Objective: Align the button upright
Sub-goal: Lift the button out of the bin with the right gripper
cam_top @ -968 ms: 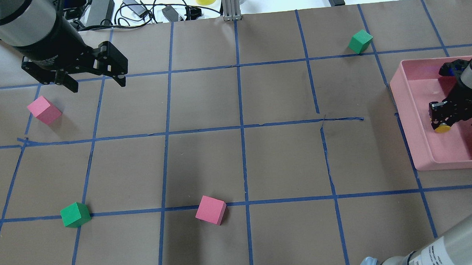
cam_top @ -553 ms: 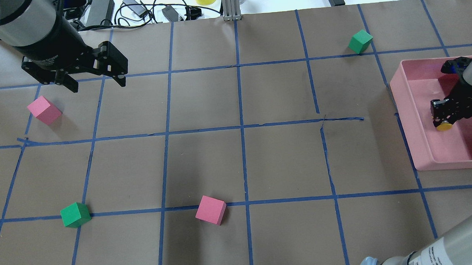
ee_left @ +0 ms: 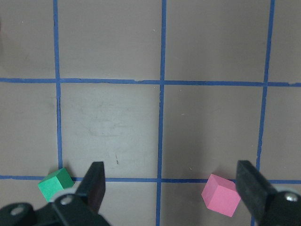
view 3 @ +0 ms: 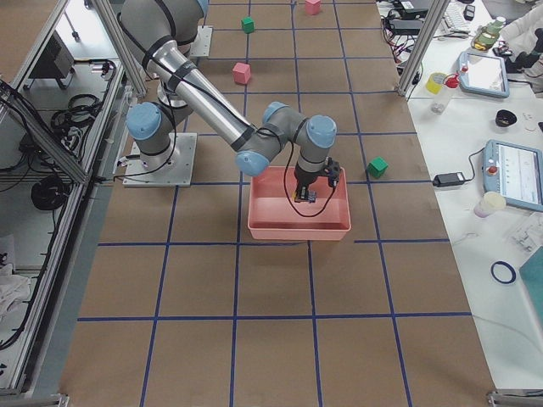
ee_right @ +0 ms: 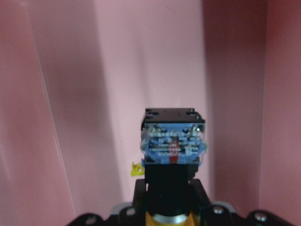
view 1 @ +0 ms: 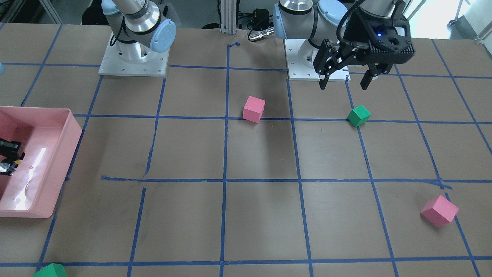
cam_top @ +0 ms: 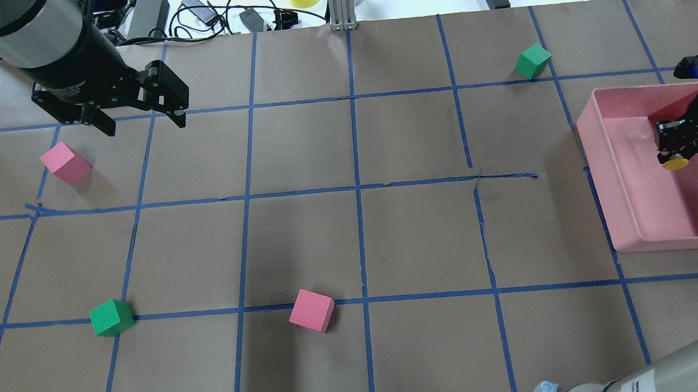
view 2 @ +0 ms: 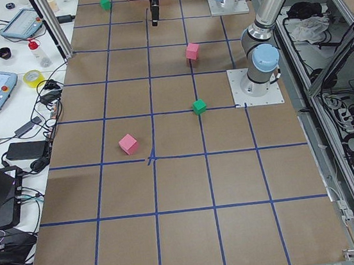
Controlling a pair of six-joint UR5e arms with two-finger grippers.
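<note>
The button (cam_top: pixel 674 162) has a yellow cap, a black body and a silvery-blue base block. My right gripper (cam_top: pixel 678 144) is shut on it and holds it over the pink tray (cam_top: pixel 596 167) at the table's right side. In the right wrist view the button (ee_right: pixel 173 141) points away from the camera, base block outward and yellow cap at the gripper end, with the tray floor behind it. My left gripper (cam_top: pixel 144 126) is open and empty, hovering over the far left of the table; its fingers (ee_left: pixel 94 183) frame taped paper and a pink cube.
Two pink cubes (cam_top: pixel 65 163) (cam_top: pixel 311 310) and two green cubes (cam_top: pixel 111 317) (cam_top: pixel 533 61) lie spread over the brown paper with its blue tape grid. Cables and power bricks (cam_top: pixel 147 16) lie along the far edge.
My right gripper has carried the button toward the far side of the tray and a little to the right. The left arm has not moved.
</note>
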